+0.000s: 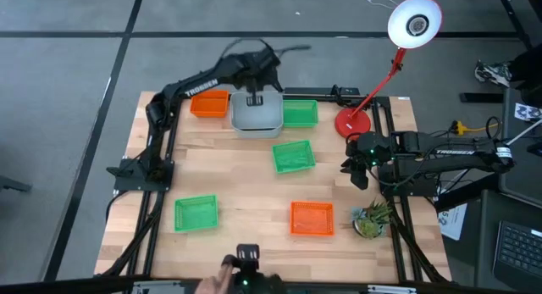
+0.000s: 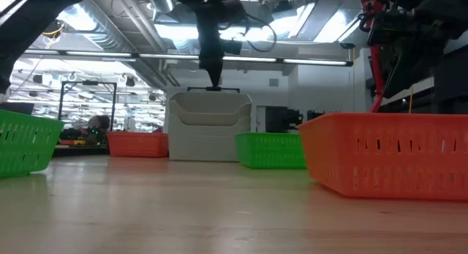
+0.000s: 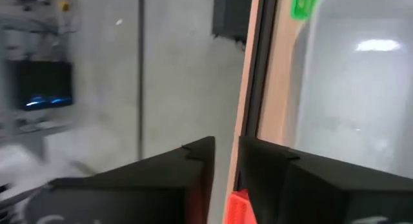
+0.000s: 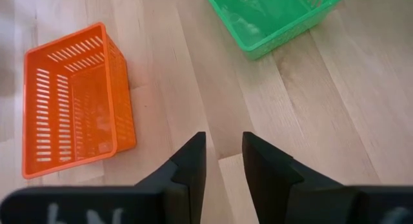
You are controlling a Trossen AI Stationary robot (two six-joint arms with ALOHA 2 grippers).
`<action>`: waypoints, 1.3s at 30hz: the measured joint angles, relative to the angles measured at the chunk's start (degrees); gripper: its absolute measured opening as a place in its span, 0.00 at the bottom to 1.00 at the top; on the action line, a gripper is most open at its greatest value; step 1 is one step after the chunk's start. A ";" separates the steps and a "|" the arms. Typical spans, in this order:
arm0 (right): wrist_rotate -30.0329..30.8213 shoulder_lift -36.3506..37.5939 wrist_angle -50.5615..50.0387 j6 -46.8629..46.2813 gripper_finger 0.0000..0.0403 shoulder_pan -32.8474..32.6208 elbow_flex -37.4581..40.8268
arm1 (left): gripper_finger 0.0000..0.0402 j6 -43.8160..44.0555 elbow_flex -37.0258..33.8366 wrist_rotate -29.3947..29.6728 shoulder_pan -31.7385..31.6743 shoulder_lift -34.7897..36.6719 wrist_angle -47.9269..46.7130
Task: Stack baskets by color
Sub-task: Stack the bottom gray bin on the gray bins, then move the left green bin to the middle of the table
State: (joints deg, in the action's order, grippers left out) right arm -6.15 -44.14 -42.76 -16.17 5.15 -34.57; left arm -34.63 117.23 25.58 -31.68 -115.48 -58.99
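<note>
Table (image 1: 254, 192): I see one wooden top carrying every basket.
Grey-white baskets (image 1: 257, 114): I count one visible pile at the far edge, centre; how many are nested in it I cannot tell.
Green baskets: I count three: far, just right of the grey pile (image 1: 300, 113); centre, tilted (image 1: 294, 156); near left (image 1: 196, 213).
Orange baskets: I count two: far, just left of the grey pile (image 1: 209, 103); near right (image 1: 312, 218).
Lamp (image 1: 354, 123): one, red, far right.
Left gripper (image 1: 255, 100): arm reaches across the far edge, pointing down just above the grey pile; fingers slightly parted, nothing held.
Right gripper (image 4: 224, 161): arm extended from the right side, hovering over bare wood; fingers slightly parted, empty.
</note>
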 joint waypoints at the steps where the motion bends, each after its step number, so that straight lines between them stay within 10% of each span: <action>1: 0.00 0.00 0.00 0.07 0.25 0.00 0.00 | 0.12 -0.08 -1.61 2.41 0.97 0.00 1.27; 10: 0.02 0.01 0.01 0.32 0.25 0.02 0.00 | 0.01 -1.76 -16.65 17.62 4.38 -0.09 16.33; 26: 0.04 0.00 0.04 0.18 0.25 0.01 0.00 | 0.00 2.60 -18.71 8.50 0.96 -0.41 18.16; 39: 0.04 0.00 0.05 0.18 0.25 0.01 0.00 | 0.00 2.01 -13.28 13.20 4.37 1.15 12.09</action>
State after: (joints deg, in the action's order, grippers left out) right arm -6.11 -44.14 -42.71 -15.99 5.16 -34.57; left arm -32.61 103.95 38.79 -27.31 -114.33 -46.90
